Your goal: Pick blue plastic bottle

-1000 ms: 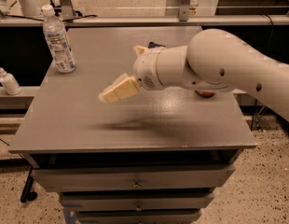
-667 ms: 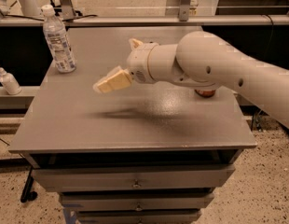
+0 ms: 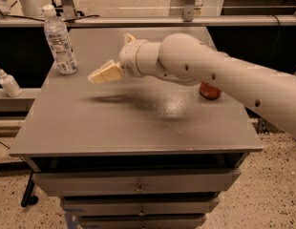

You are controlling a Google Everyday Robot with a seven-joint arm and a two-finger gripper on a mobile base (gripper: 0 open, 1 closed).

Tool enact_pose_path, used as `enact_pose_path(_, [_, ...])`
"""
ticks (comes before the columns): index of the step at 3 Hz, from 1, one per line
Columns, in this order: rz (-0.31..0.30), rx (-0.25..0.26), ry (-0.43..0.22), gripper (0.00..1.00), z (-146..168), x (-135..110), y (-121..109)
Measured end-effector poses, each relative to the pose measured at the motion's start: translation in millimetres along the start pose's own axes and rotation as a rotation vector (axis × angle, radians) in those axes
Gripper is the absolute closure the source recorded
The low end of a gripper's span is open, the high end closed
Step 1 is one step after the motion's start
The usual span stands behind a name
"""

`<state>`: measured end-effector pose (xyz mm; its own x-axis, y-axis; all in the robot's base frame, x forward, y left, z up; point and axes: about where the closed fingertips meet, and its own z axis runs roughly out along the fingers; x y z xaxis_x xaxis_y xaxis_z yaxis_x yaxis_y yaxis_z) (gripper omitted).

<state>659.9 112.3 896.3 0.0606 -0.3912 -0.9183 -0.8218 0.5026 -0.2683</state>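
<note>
The tall clear plastic water bottle (image 3: 58, 42) with a white cap is standing upright at the back left corner of the grey metal table (image 3: 138, 128). The cream gripper (image 3: 92, 76) is hovering just right of it, not touching, and it's open. A red can (image 3: 210, 90) is peeking out from behind the white robot arm (image 3: 195, 63).

text readable: none | blue plastic bottle (image 3: 59, 42), upper left of frame: label print cannot be made out | red can (image 3: 210, 91), right of centre, half behind the arm: no lettering legible | gripper (image 3: 94, 76), left of centre, just right of the bottle: unmarked
</note>
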Motion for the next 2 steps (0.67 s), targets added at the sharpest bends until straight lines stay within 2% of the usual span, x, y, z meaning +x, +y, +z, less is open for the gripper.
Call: enact_pose_path(2, [0.096, -0.015, -0.099, 0.0, 59.4, -7.7, -11.6])
